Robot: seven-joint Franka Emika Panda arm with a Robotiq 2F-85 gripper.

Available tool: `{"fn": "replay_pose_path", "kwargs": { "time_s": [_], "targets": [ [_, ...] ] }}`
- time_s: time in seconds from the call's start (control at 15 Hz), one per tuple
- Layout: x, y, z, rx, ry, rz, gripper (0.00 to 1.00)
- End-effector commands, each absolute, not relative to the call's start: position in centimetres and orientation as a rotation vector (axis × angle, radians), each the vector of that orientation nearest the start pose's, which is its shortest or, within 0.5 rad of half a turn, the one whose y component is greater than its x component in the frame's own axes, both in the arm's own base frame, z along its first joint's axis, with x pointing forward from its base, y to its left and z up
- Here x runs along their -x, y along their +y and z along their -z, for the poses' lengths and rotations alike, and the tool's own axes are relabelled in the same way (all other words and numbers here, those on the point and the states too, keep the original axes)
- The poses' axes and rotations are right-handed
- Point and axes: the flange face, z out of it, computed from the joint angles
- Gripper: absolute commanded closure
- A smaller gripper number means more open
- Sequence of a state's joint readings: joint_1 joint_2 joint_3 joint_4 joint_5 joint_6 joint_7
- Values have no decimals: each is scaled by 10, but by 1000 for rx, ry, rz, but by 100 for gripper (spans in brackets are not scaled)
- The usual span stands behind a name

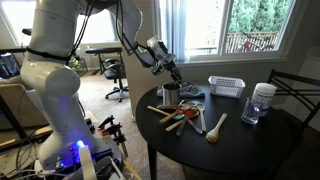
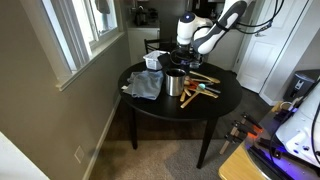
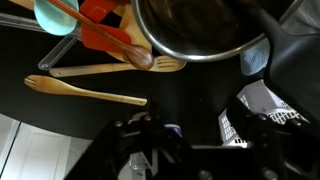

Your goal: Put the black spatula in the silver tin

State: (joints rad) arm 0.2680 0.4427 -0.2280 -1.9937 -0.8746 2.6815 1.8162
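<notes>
On a round black table (image 1: pixel 250 140) near a bright window, the silver tin (image 1: pixel 171 96) stands upright toward the edge closest to the robot, its shiny rim filling the top of the wrist view. The black spatula cannot be picked out with certainty against the dark tabletop and the dark gripper. The Franka arm's gripper (image 1: pixel 174 76) hangs just above the tin's mouth, angled down toward it. Its jaws are dark and blurred in every view, but they are spread apart. Just beside the tin lies a loose heap of utensils: two light wooden spoons (image 3: pixel 95 95), an orange utensil (image 3: pixel 100 30) and a teal-headed utensil (image 3: pixel 50 15). A grey-blue cloth (image 2: pixel 145 85) lies crumpled close against the tin's other side. Farther across the table sit a white slatted basket (image 1: pixel 227 87) and, well apart from the tin, a clear jar with a white lid (image 1: pixel 262 100).
</notes>
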Motion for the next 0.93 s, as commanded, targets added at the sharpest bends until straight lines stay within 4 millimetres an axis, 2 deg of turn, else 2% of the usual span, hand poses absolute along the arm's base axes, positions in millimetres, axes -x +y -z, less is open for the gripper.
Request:
{"fn": "replay_pose_path", "kwargs": {
  "time_s": [0.0, 0.87],
  "targets": [
    [-617, 52, -262, 2765, 1524, 947, 1],
    [-624, 51, -259, 2792, 1520, 936, 0]
  ]
}}
